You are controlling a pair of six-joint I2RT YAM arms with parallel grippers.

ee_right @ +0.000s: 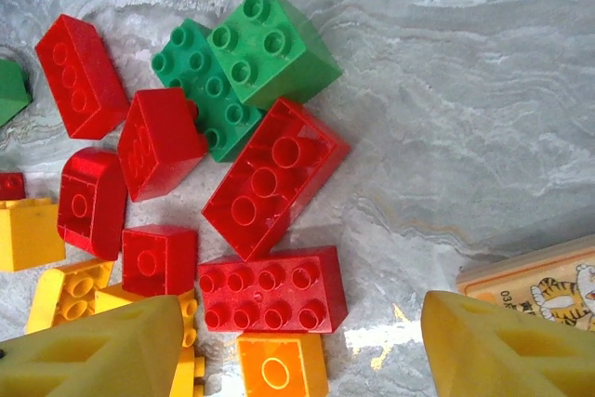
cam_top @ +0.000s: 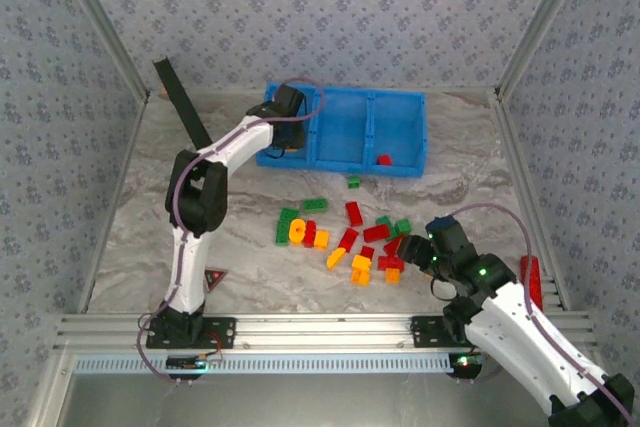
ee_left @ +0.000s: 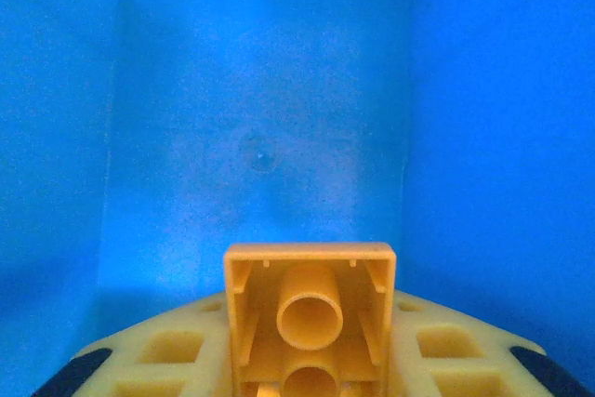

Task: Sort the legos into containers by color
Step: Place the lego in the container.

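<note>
Holding yellow-orange studded plastic brick (ee_left: pixel 310 271) pinched in left gripper (ee_left: pixel 310 360), hollow underside toward camera, low inside left compartment of bright blue plastic tray (cam_top: pixel 345 91); low position likely so drop won't bounce out. Small red brick (cam_top: pixel 384 159) lies in tray's right compartment. Right gripper (ee_right: pixel 297 360) spread, empty, above loose legos (cam_top: pixel 350 237) on near side of tray, probably lining up red pick.

Yellow fingers (ee_left: pixel 483 346) clamp an orange brick (ee_left: pixel 310 309), underside showing, inside a blue compartment (ee_left: pixel 260 118).
</note>
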